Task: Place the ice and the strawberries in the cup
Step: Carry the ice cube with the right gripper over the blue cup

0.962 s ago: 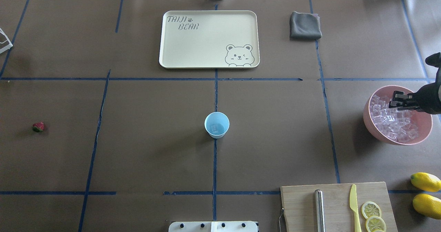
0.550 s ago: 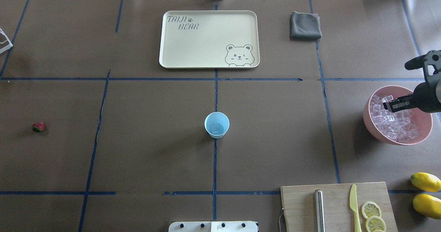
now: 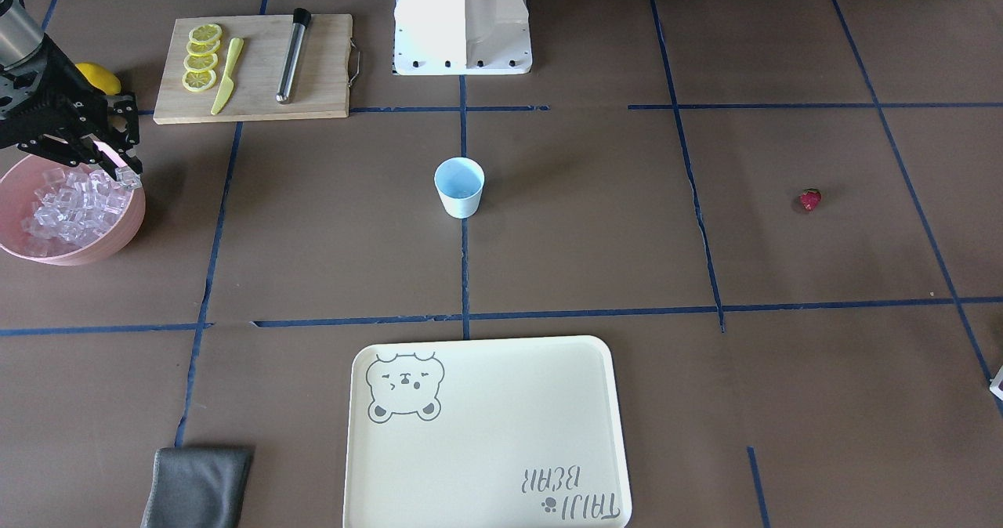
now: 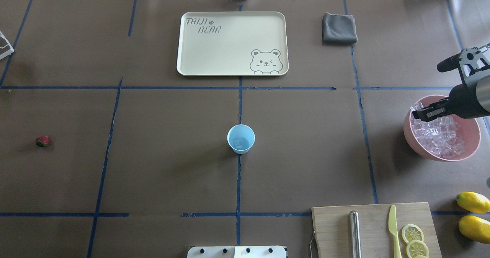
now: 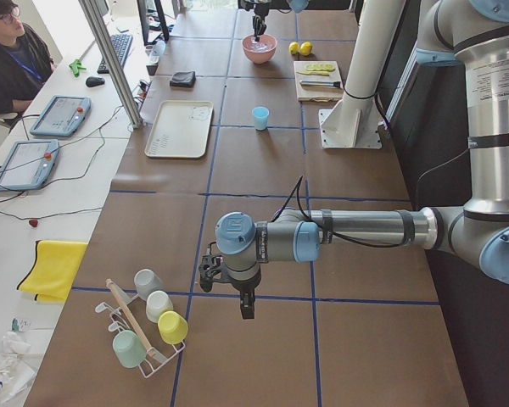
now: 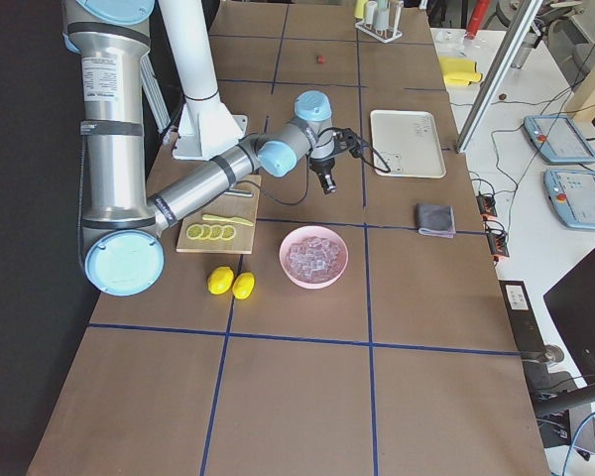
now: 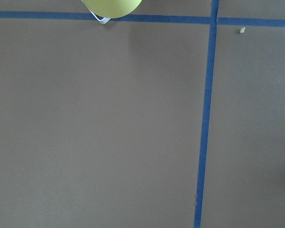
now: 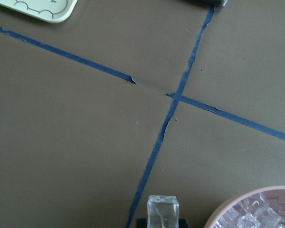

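The light blue cup (image 4: 240, 138) stands upright at the table's centre, with one ice cube (image 4: 238, 142) inside it. A small red strawberry (image 4: 43, 141) lies alone far to the left. My right gripper (image 4: 419, 112) hangs over the left rim of the pink bowl (image 4: 406, 129) and is shut on a clear ice cube (image 8: 163, 209). More ice (image 4: 440, 137) fills the bowl. My left gripper (image 5: 247, 307) shows only in the exterior left view, low over bare table far from the cup, and I cannot tell whether it is open or shut.
A cream bear tray (image 4: 199, 59) and a grey cloth (image 4: 339, 28) lie at the far side. A cutting board (image 4: 333, 227) with a steel rod, a yellow knife and lemon slices sits front right, with two lemons (image 4: 473, 202) beside it. A cup rack (image 5: 144, 339) stands near the left arm.
My right gripper has risen out of the ice in the bowl, carrying one cube, and has shifted left towards the bowl's rim. The cup and strawberry have not moved.
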Controlling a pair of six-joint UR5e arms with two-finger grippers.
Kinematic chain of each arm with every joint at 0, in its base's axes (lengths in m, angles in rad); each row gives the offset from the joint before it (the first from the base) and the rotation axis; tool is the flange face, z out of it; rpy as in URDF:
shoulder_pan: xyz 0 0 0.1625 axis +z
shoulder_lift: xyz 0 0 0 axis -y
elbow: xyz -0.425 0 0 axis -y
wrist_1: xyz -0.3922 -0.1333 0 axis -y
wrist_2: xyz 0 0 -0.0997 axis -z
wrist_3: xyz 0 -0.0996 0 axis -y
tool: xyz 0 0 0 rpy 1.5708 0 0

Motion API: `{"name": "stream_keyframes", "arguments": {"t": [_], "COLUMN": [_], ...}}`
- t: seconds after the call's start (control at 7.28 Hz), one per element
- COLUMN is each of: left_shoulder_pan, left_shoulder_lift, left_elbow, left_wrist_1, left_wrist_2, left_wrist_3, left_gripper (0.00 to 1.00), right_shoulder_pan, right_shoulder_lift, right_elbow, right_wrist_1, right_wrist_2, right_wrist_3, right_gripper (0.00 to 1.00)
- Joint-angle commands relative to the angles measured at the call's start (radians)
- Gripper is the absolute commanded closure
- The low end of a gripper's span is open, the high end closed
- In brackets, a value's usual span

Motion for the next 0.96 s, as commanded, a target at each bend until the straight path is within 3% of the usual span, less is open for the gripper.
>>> {"name": "stream_keyframes", "arguments": {"t": [0.0,0.27,0.69,0.82], "left_shoulder_pan": [0.001,0.012,0.021,0.021], "left_shoulder_lift": [0.000,0.000,0.000,0.000], "left_elbow": [0.000,0.006,0.009,0.009], "left_wrist_1": [0.000,-0.003,-0.002,-0.002], "left_wrist_2": [0.000,0.001,0.000,0.000], "left_wrist_3": [0.000,0.000,0.000,0.000], "left_gripper": [0.00,0.00,0.00,0.00], "right_shoulder_pan": [-0.074,-0.260,-0.409,-0.440], "right_shoulder_lift": [0.247,0.453,0.635,0.713], "right_elbow": [0.008,-0.029,-0.177,-0.268], "right_wrist_1": [-0.245,-0.365,-0.364,-0.361], "right_wrist_2": [-0.045,-0.198,-0.324,-0.341], "right_wrist_3": [0.090,0.295,0.461,0.521], "right_gripper": [1.00,1.00,1.00,1.00]}}
